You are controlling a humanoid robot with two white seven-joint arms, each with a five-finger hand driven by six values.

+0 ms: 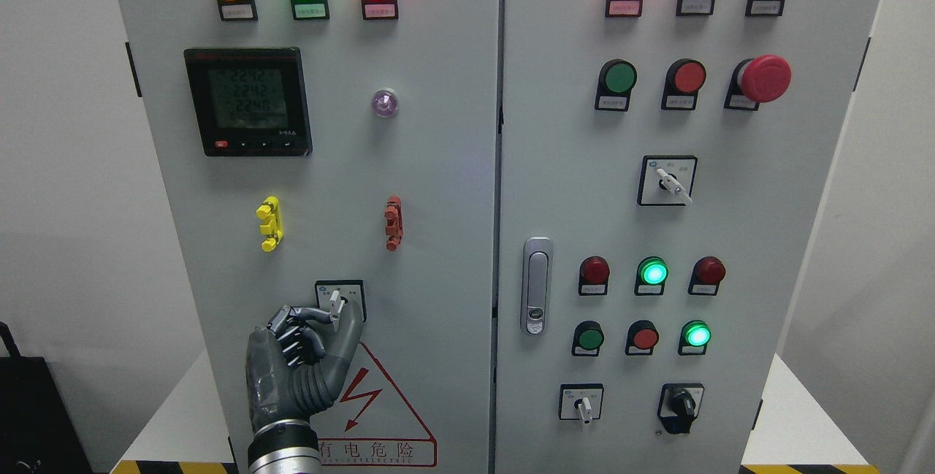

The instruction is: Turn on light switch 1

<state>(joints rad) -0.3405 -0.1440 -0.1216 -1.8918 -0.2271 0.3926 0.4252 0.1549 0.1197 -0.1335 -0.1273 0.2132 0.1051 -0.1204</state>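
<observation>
The left hand [303,357] comes up from the bottom edge, left of the middle, and reaches the white rotary switch [336,304] in the lower part of the left cabinet door [438,167]. Its fingers [296,320] are curled and the thumb and fingertips touch the switch lever, so it seems to grasp it. Just right of the hand there is a red warning triangle [372,401]. The digital meter [248,101] is in the upper left of the frame.
</observation>
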